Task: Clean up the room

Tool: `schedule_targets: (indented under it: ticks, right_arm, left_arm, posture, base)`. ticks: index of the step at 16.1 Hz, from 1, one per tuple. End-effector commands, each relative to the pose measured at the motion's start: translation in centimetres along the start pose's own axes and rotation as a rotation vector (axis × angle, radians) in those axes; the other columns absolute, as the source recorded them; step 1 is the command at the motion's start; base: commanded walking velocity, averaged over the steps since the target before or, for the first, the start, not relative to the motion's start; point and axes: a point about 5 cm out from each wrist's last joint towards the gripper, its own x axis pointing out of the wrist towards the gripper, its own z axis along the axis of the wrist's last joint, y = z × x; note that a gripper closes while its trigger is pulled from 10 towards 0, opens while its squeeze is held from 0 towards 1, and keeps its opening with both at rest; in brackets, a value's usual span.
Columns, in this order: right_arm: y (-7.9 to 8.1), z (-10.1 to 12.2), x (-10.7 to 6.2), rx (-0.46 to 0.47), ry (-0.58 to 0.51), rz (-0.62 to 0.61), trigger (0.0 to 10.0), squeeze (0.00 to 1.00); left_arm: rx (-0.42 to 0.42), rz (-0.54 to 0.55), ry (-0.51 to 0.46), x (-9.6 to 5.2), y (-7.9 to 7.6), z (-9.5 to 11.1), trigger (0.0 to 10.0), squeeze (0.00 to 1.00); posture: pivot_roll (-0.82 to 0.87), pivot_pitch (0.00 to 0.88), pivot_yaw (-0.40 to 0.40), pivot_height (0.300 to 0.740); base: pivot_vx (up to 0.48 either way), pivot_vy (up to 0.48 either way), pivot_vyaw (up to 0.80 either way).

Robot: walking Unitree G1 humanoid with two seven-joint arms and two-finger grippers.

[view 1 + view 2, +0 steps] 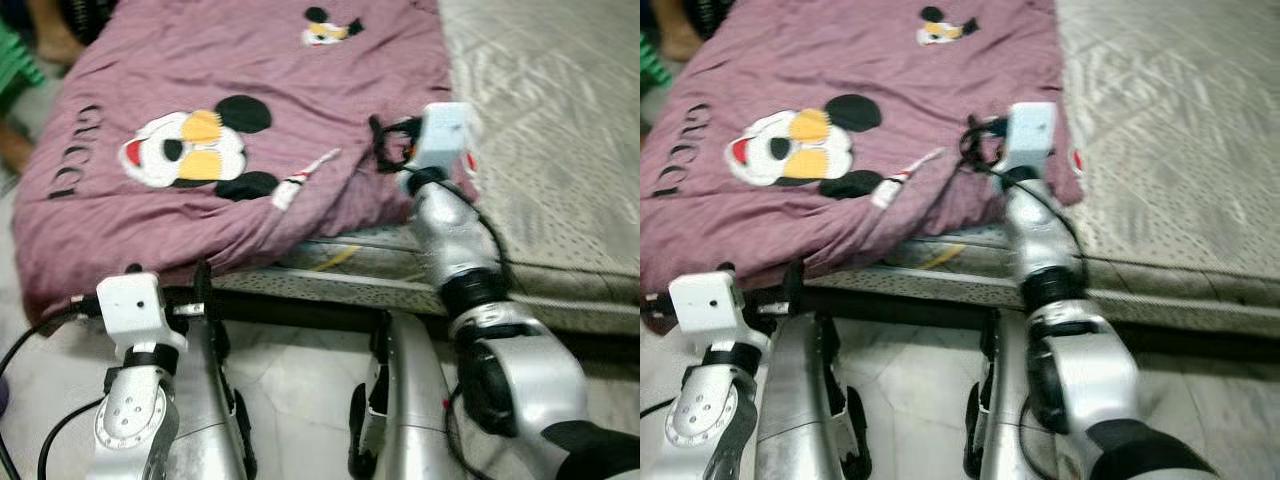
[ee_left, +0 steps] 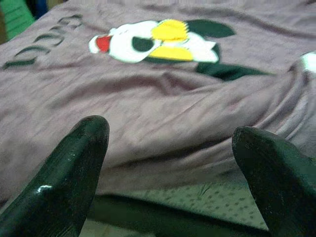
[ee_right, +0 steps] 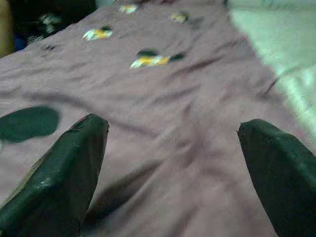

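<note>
Softly rumpled mauve blanket (image 1: 250,190) drapes the quilted mattress (image 1: 560,130) edge.

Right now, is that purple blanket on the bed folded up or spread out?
Spread out, though rumpled. The purple blanket lies flat across the mattress, cartoon prints showing, its near edge bunched and wrinkled.

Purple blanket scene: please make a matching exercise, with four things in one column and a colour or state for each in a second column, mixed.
Things:
1. blanket
2. mattress
3. left tool
4. lettering

Descriptions:
A. pale, quilted
B. black, near the blanket's left edge
C. purple, cartoon prints
D. open, fingers apart before the blanket's near edge

Pairs: 1-C, 2-A, 3-D, 4-B
</note>
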Motion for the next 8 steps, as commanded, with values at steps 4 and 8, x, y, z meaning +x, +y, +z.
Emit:
schedule_targets:
  ticks: [4, 8]
  right_arm:
    - [4.9, -5.1, -1.8, -0.043, 0.215, 0.121, 10.0, 0.0]
    - [5.0, -6.6, -2.5, -0.101, 0.29, 0.082, 4.5, 0.0]
  left_arm:
    - [0.007, 0.011, 0.025, -0.4, 0.3, -0.4, 10.0, 0.0]
    - [0.01, 0.016, 0.026, -0.2, 0.4, -0.4, 10.0, 0.0]
  posture:
    - [0.13, 0.243, -0.06, 0.497]
    - [0.12, 0.24, -0.061, 0.497]
  base:
    - [0.0, 0.0, 0.0]
    - [0.0, 0.0, 0.0]
